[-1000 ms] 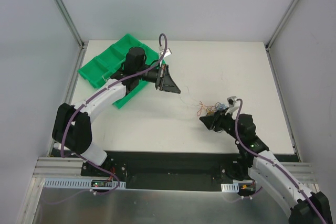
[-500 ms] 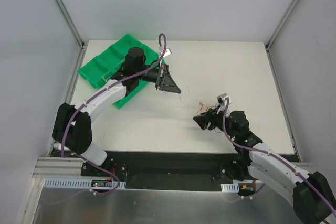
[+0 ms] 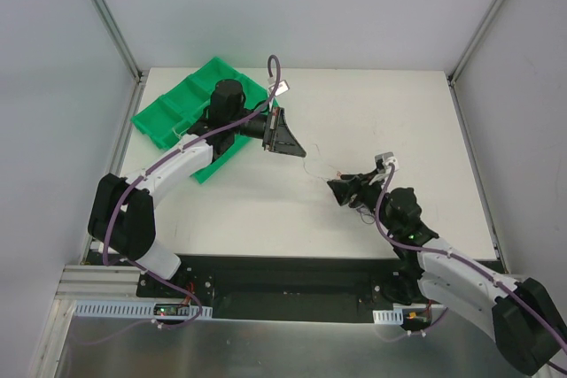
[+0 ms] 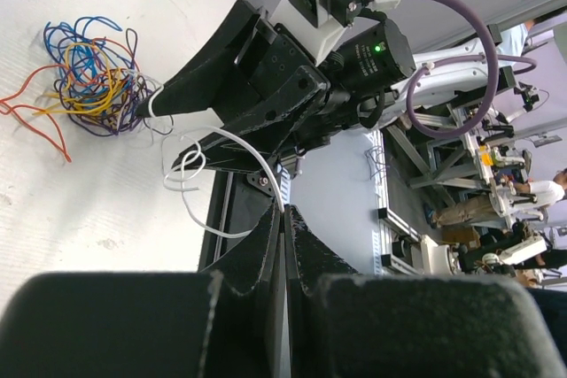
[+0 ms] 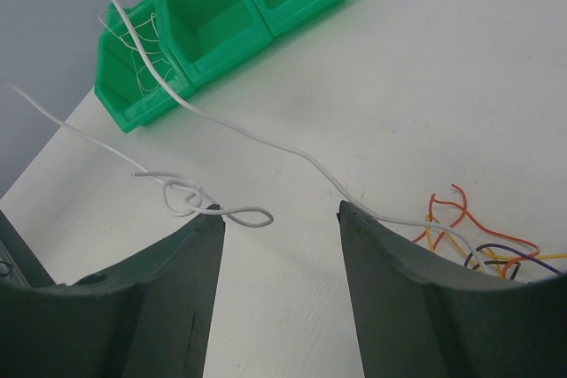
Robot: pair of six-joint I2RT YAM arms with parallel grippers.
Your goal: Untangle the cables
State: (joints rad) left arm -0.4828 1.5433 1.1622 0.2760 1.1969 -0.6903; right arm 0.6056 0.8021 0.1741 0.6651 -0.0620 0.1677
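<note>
White wire runs from the shut left claw, which pinches it, across the open right claw.

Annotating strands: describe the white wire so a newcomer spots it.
On the table, far left, sit green bins; the left gripper beside them is shut on one thin strand. That white wire runs to the coloured tangle by the right gripper: white and stretched long, not bunched.
</note>
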